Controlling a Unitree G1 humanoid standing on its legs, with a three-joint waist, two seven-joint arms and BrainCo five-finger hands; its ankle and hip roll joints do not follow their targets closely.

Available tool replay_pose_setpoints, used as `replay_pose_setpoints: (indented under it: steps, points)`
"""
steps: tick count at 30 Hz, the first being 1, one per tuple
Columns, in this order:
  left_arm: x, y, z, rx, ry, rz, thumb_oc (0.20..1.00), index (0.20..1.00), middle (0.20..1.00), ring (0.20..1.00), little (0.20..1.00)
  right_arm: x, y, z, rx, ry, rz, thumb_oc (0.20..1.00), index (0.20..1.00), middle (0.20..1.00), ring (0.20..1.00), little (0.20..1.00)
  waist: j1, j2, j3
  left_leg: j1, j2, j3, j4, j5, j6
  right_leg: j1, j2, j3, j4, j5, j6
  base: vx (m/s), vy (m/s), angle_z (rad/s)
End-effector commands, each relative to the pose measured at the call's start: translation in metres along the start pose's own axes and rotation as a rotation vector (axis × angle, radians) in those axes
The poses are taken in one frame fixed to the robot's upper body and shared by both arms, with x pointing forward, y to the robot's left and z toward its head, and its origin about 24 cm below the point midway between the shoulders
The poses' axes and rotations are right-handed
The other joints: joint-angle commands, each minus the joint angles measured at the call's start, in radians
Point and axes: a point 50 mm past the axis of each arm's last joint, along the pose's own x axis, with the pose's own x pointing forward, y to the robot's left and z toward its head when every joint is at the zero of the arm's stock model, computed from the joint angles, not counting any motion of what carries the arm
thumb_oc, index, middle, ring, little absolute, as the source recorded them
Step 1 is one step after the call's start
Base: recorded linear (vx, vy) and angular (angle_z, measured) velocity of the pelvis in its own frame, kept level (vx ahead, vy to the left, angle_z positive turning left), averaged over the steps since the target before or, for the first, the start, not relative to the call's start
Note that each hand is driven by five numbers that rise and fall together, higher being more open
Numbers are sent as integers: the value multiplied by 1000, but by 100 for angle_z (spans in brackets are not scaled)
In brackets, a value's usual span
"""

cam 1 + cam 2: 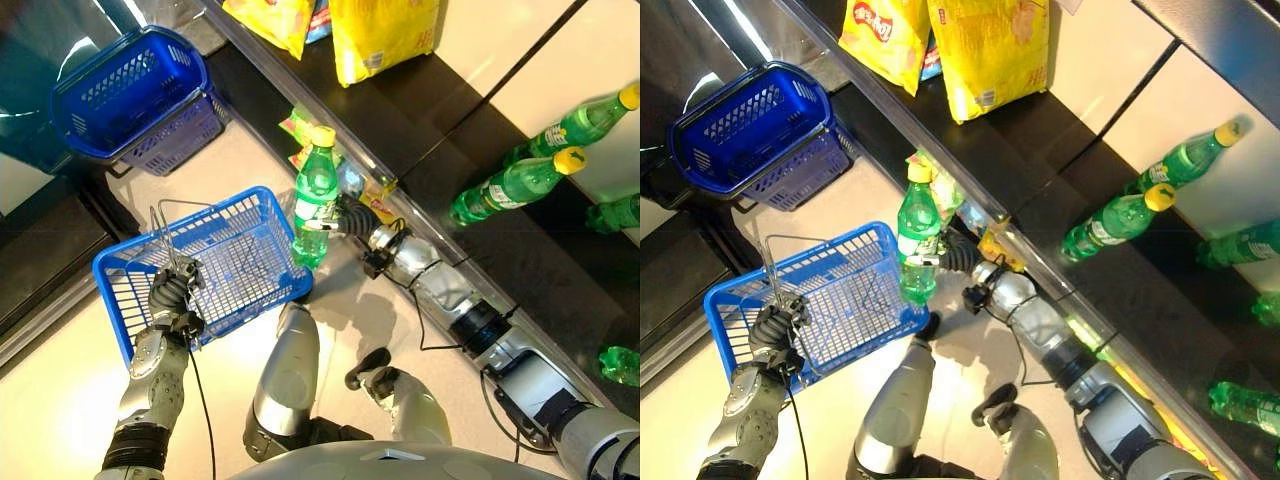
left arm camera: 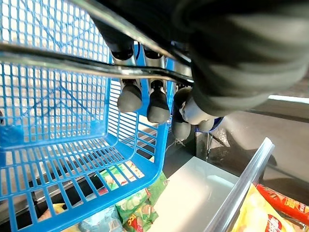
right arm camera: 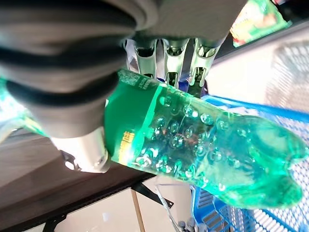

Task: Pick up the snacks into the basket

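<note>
My left hand (image 1: 172,300) is shut on the wire handle (image 2: 72,67) of the light blue basket (image 1: 235,255), which hangs low at my left front with its mesh bare. My right hand (image 1: 345,218) is shut on a green bottle (image 1: 316,190) with a yellow cap, held upright just past the basket's right rim. In the right wrist view the bottle (image 3: 193,145) crosses the palm and the fingers (image 3: 166,53) curl round it. Yellow snack bags (image 1: 380,35) lie on the dark shelf above. A small green snack packet (image 1: 297,125) sits behind the bottle.
A dark blue basket (image 1: 130,95) stands at the far left. More green bottles (image 1: 515,185) lie on the shelf at the right, and another (image 1: 620,365) lower down. The shelf's metal edge (image 1: 440,235) runs diagonally beside my right arm.
</note>
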Motion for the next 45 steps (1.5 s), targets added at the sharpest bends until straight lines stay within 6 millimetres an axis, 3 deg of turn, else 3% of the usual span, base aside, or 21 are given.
replay_pose_setpoints:
  steps: [1, 9, 20, 23, 25, 31, 35, 44, 45]
  points:
    - [5, -36, 51, 7, -243, -166, 200, 200, 200, 200, 200, 18, 39, 39, 80, -199, 117, 200, 200, 200, 200, 200, 2, 24, -38, -25, 5, -1, 17, 0, 25, 8, -36, 1, 46, 72, 38, -8, 1, 33]
    - [4, -68, 59, -55, -280, -277, 200, 200, 200, 200, 200, 33, 59, 17, 74, -88, 100, 200, 200, 200, 200, 200, 4, 47, -25, -39, -4, -20, 36, -3, 29, 1, -39, -8, 68, 61, 35, -4, 0, 5]
    - [-10, -118, 58, -148, -243, -529, 200, 200, 200, 200, 200, 52, 57, 24, -32, -53, 8, 200, 200, 200, 200, 200, 6, 75, -20, -43, -19, -43, 31, 1, 37, 4, -45, -21, 75, 64, 37, 0, 0, 6]
    - [-13, -120, 57, -149, -236, -548, 200, 200, 200, 200, 200, 55, 60, 32, -18, -83, 11, 200, 200, 200, 200, 200, 8, 75, -23, -41, -21, -44, 29, 1, 39, 6, -48, -22, 75, 64, 38, 28, 8, 5]
    - [-15, -120, 54, -142, -217, -553, 200, 200, 200, 200, 200, 57, 56, 48, 23, -140, -7, 200, 200, 200, 200, 200, 13, 75, -28, -40, -24, -45, 27, 2, 42, 8, -49, -24, 75, 65, 40, 37, 1, 9]
    - [-17, -119, 44, -141, -159, -559, 200, 200, 200, 200, 200, 62, 43, 65, 202, -199, -88, 200, 200, 200, 200, 200, 26, 76, -38, -36, -29, -55, 14, 4, 47, 11, -50, -27, 72, 67, 45, 29, -1, 4]
    - [-18, -122, 41, -143, -138, -581, 200, 200, 200, 200, 200, 64, 37, 70, 225, -206, -124, 200, 200, 200, 200, 200, 31, 81, -41, -37, -33, -59, 13, 4, 49, 12, -50, -28, 71, 68, 45, 22, -6, 8]
    - [-25, -133, 46, -185, -143, -646, 200, 200, 200, 200, 200, 66, 27, 51, 20, -100, -170, 200, 200, 200, 200, 200, 32, 91, -41, -39, -40, -65, 16, 2, 53, 12, -49, -29, 75, 67, 46, 5, 2, 4]
    - [-27, -134, 47, -192, -150, -649, 200, 200, 200, 200, 200, 65, 27, 47, -44, -81, -175, 329, 329, 329, 329, 329, 29, 92, -38, -39, -38, -63, 19, 1, 54, 9, -49, -25, 76, 68, 47, 0, 0, 0]
